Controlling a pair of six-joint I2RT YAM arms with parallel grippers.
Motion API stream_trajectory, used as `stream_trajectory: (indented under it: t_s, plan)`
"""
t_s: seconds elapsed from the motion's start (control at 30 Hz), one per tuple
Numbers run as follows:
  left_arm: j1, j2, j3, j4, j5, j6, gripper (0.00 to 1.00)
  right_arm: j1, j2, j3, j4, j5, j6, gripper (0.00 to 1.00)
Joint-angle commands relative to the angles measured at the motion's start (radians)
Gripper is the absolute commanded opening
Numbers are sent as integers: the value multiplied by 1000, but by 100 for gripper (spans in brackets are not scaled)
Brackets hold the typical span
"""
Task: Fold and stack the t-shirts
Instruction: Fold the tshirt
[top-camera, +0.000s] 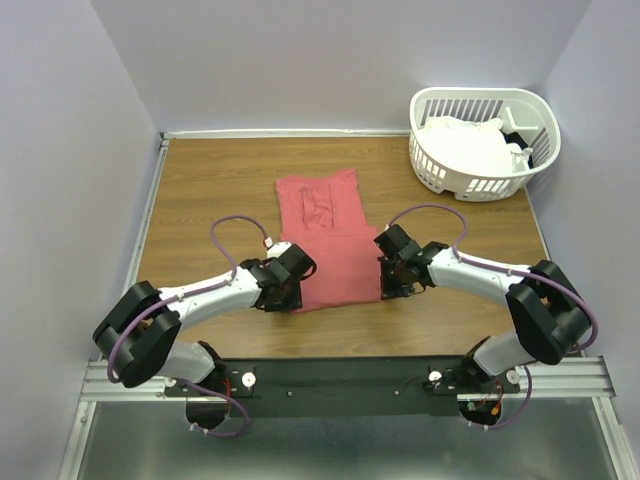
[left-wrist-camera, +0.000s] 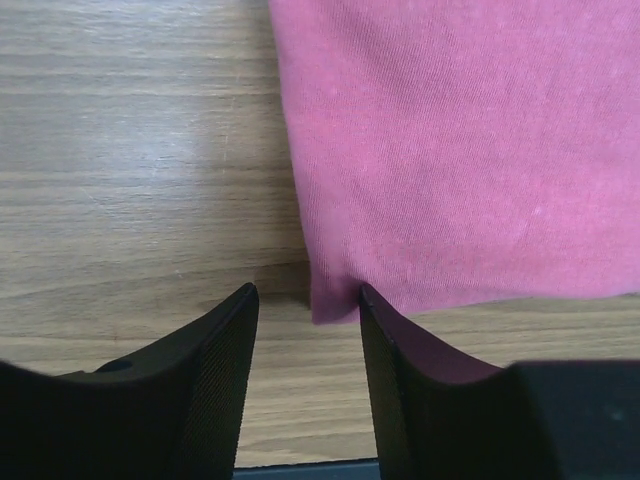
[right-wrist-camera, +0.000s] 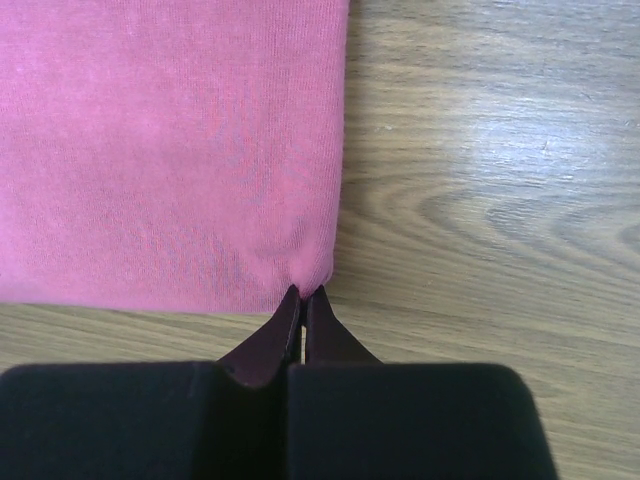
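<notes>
The coral-red t-shirt (top-camera: 327, 238) lies flat on the table, folded into a long strip. My left gripper (top-camera: 288, 292) is open at its near left corner; in the left wrist view the corner (left-wrist-camera: 325, 305) sits between the two fingers (left-wrist-camera: 305, 300), untouched. My right gripper (top-camera: 392, 290) is shut on the shirt's near right corner, and the cloth puckers at its tips in the right wrist view (right-wrist-camera: 303, 292). White t-shirts (top-camera: 468, 145) lie heaped in the basket.
A white slatted laundry basket (top-camera: 430, 168) stands at the far right of the wooden table (top-camera: 200, 190). Grey walls close in the table at the back and both sides.
</notes>
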Motion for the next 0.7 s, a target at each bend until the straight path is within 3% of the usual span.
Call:
stream_trajectory:
  t_s: [0.0,0.23,0.43,0.57,0.67]
  plan:
    - [-17,31,26,-2,4,-15,52,16,53,-66,-5,10,-22,1]
    - [-35,103,28,-21,8,-34,47,16,45,-74,7,10,-28,0]
    - [-61,143,26,-24,19,-49,27,17,36,-71,8,17,-28,1]
    - [-72,149,30,-27,22,-45,0,16,36,-69,5,5,-37,1]
    - [-109,146,46,-76,24,-55,0,34,11,-77,-31,-38,-31,0]
